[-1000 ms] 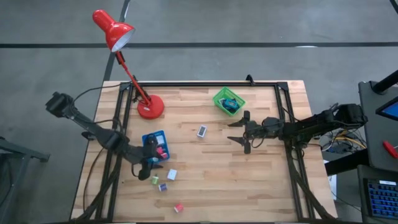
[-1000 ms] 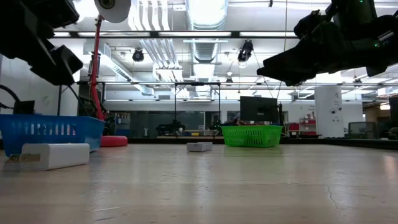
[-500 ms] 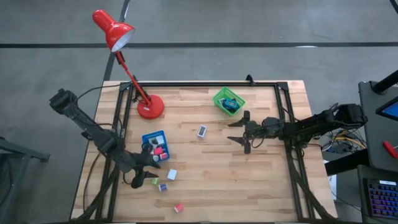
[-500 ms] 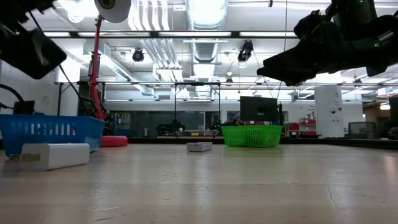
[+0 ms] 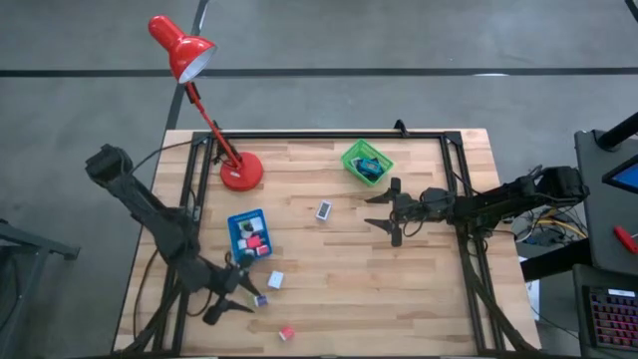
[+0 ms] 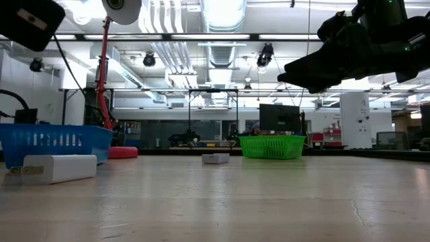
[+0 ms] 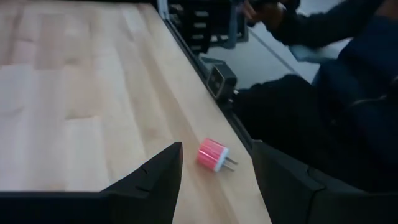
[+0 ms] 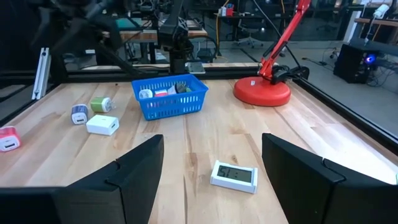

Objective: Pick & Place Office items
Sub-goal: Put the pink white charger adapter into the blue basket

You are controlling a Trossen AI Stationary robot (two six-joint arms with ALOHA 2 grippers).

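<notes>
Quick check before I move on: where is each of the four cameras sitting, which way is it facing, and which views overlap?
High view: overhead, straight down on table; both arms, left gripper, right gripper.
Low view: tabletop height, facing the room; blue tray, green basket; dark arm parts overhead.
Left wrist view: past its open jaws at red charger plug by the table edge.
Right wrist view: past its open jaws at small white display, red lamp base.
Shared: blue tray in high, low and right wrist views.
</notes>
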